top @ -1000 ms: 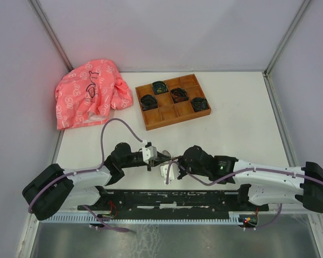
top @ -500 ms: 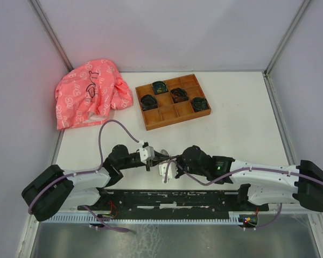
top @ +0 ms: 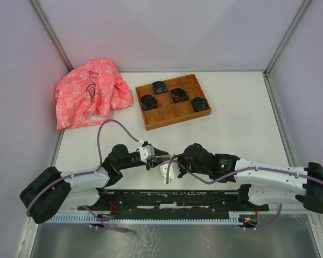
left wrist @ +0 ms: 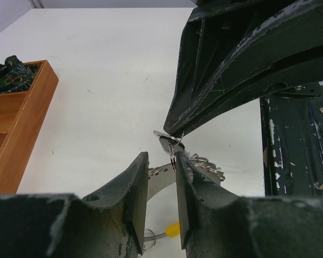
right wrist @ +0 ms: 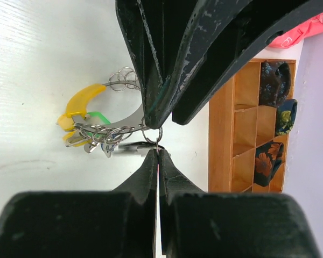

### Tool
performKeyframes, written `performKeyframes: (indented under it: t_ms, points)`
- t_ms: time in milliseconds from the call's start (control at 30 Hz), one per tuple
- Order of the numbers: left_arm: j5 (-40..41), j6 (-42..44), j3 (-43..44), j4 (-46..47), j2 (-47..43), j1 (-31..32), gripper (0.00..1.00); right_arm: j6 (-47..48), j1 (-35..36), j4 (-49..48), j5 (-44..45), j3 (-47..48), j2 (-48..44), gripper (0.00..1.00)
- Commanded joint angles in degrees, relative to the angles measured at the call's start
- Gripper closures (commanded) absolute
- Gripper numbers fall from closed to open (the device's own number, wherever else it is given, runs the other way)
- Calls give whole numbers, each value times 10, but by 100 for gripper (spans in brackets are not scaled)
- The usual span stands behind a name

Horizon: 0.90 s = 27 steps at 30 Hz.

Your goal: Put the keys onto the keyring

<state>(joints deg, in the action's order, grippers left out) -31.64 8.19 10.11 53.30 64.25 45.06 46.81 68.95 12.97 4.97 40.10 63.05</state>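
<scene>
in the top view your two arms meet low over the white table point(top: 242, 123), near its front edge: the left gripper point(top: 155, 157) and the right gripper point(top: 169, 167) stand tip to tip, and what lies between them is too small to read here. well behind them a wooden tray point(top: 177, 119) holds dark coiled bundles point(top: 149, 101), with a crumpled pink cloth point(top: 91, 97) to its left. in your left wrist view the left jaws are parted by a narrow gap, and a thin metal sliver stands upright in that gap, close against one finger; you have no grip on it that i can see. the right gripper comes in from above, and its tip pinches the top of that same metal piece. the keyring point(left wrist: 202, 160) trails off beside the fingers as a bunch of small loops hanging in the air, and its yellow tag point(left wrist: 172, 230) shows below, between your fingers. in your right wrist view the right jaws are pressed fully together, with a small ring of the keyring right at their tips. the grey band curves away to the left, carrying the yellow tag, a green tag point(right wrist: 99, 115) and a tangle of little rings. a flat metal strip just beside the tips may be one of the keys point(right wrist: 132, 145), but no coloured head shows, so i can't tell.
</scene>
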Motion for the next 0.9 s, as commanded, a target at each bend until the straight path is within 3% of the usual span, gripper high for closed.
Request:
performKeyframes:
  t_ms: [0, 267, 467, 533, 667, 867]
  points:
    - [-17, 25, 28, -6, 6, -2, 65, 11, 0, 11, -15, 41, 2, 99]
    - [-46, 28, 46, -28, 25, -3, 65, 17, 0, 16, -26, 50, 11, 99]
    - [-57, 37, 63, -60, 42, -2, 70, 21, 0, 19, -27, 54, 11, 99]
    - [-60, 39, 67, -66, 49, -3, 76, 21, 0, 22, -28, 56, 9, 99]
    - [-65, 43, 72, -76, 50, -3, 97, 21, 0, 39, -15, 54, 5, 99]
    - [-65, 40, 71, -80, 36, -3, 97, 13, 0, 70, 46, 34, -15, 99]
